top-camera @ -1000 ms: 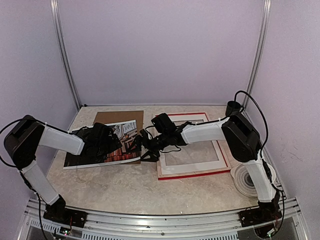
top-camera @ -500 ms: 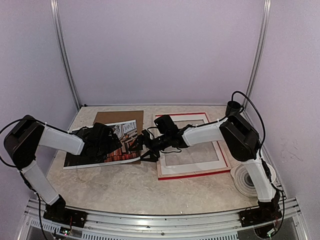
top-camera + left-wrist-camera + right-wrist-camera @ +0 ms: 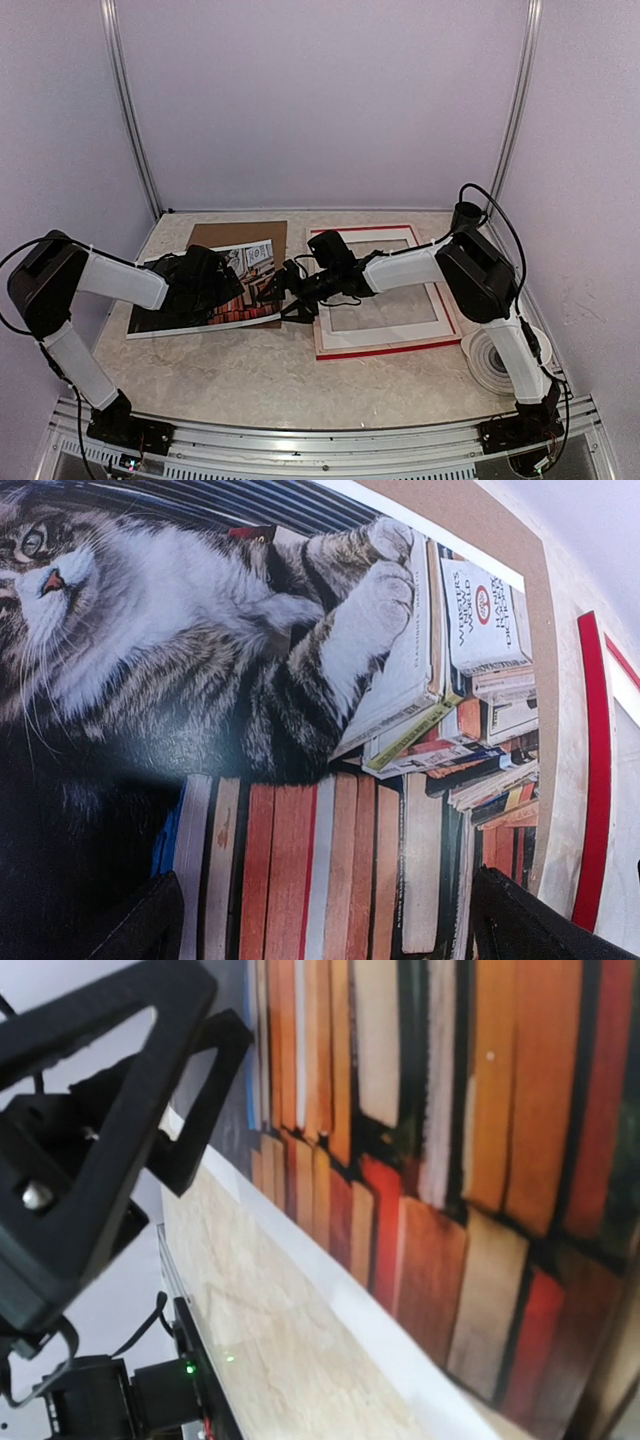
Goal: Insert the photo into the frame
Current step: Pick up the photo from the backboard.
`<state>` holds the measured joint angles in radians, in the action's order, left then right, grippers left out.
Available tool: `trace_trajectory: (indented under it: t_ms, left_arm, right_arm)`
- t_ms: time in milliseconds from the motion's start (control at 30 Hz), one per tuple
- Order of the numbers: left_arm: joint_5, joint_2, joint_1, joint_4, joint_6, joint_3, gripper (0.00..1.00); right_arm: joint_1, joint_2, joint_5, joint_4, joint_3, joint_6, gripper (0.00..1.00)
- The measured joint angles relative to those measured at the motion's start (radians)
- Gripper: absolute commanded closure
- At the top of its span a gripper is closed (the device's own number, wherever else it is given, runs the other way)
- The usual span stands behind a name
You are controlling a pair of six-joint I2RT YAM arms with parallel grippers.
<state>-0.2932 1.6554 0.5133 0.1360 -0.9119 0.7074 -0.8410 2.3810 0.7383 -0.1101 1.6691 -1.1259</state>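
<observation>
The photo (image 3: pixel 245 312), a tabby cat on stacked books, lies flat at the table's left and partly covers a brown board. It fills the left wrist view (image 3: pixel 300 680). My left gripper (image 3: pixel 222 285) hovers low over its middle, open, its two black fingertips (image 3: pixel 140 925) far apart with nothing between them. My right gripper (image 3: pixel 280 295) reaches across from the right to the print's near right edge (image 3: pixel 450 1160) and is open. Two black fingers show there. The frame (image 3: pixel 385 349) lies red-edged at centre right under a white mat (image 3: pixel 385 330).
The brown backing board (image 3: pixel 240 235) sticks out behind the print. A white roll of tape (image 3: pixel 495 362) sits near the right arm's base, and a black cup (image 3: pixel 465 215) stands at the back right corner. Lilac walls close in three sides.
The right arm has crept a little left toward the print's edge and its jaws have narrowed slightly. The left arm and the print have not moved.
</observation>
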Motion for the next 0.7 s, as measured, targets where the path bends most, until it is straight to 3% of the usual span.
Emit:
trace_trajectory:
  t_ms: [133, 267, 700]
  left_arm:
    - [0.01, -0.007, 0.001, -0.003, -0.003, 0.0, 0.01]
    - [0.025, -0.02, 0.005, -0.006, -0.006, -0.01, 0.01]
    - [0.047, -0.125, 0.02, -0.074, -0.024, -0.033, 0.01]
  right_arm:
    - [0.0, 0.005, -0.006, 0.0, 0.002, -0.008, 0.22]
    - [0.002, 0.011, -0.018, 0.001, 0.002, -0.017, 0.43]
    - [0.006, 0.06, -0.017, 0.002, 0.041, -0.033, 0.95]
